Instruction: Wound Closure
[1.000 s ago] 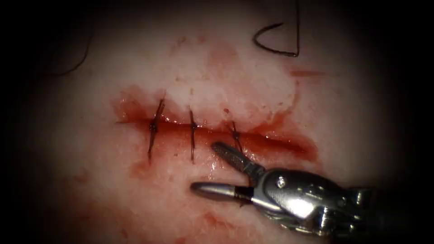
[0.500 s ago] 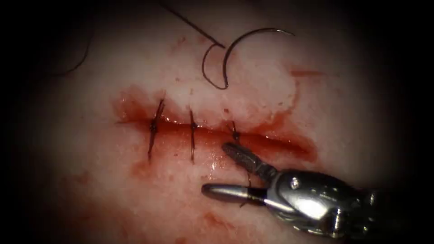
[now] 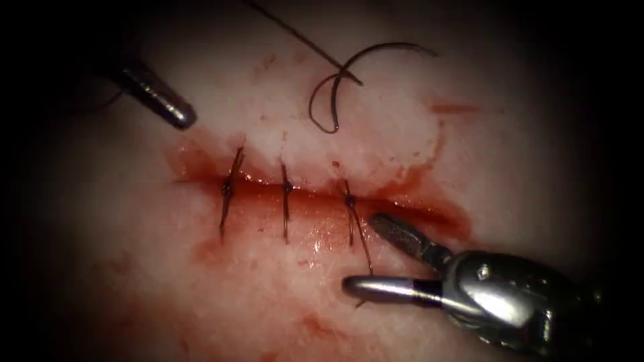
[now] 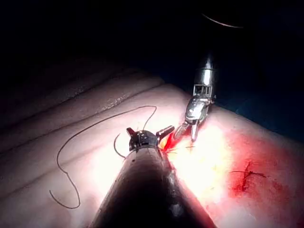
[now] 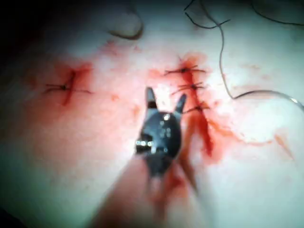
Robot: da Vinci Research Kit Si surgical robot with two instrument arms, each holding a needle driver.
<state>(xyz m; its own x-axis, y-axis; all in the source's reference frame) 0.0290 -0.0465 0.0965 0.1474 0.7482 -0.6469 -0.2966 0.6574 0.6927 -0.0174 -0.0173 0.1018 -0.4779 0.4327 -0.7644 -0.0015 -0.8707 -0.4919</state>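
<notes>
needle (image 3: 362, 74) lies loose on the tissue (image 3: 134, 268), well beyond the right tool (image 3: 367, 255), whose jaws gape wide, empty, beside the cut (image 3: 402, 208); left tool (image 3: 176, 114) holds nothing visible.

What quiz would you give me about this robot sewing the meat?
1. How many dark thread stitches cross the red cut in the pale tissue?
2. Where is the thin curved dark needle? A: in the tissue. B: loose on the tissue, above the cut. C: gripped by jaws.
3. True or false: the shiny metal right tool holds thread.
Key: 1: three. 2: B. 3: false; it and the left tool are open, holding nothing.
</notes>
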